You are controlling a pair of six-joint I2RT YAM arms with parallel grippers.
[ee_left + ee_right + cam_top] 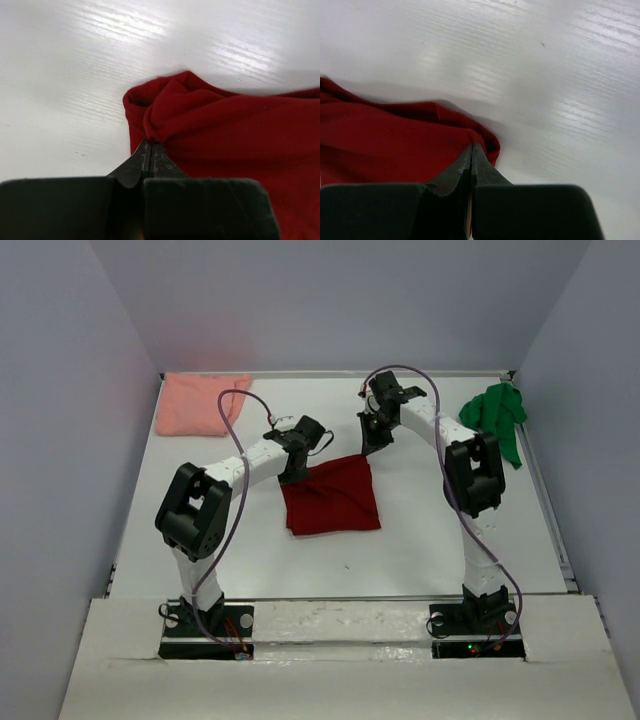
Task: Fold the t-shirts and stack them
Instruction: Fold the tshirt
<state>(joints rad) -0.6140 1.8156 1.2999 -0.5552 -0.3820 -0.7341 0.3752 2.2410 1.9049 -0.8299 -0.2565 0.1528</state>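
The dark red t-shirt [332, 498] lies folded into a rough square in the middle of the table. My left gripper [293, 476] is shut on its far left corner, and in the left wrist view the cloth [225, 130] bunches into the closed tips [150, 143]. My right gripper [369, 448] is shut on the far right corner, where the red cloth [390, 140] meets the tips [472, 146]. The pale salmon pink t-shirt [200, 403] lies folded flat at the back left. The bright green t-shirt [497, 420] sits crumpled at the back right.
White table [430, 540] with grey walls on the left, back and right. Both arms reach over the middle, with purple cables looping above them. A raised white ledge [340, 640] runs along the near edge by the arm bases.
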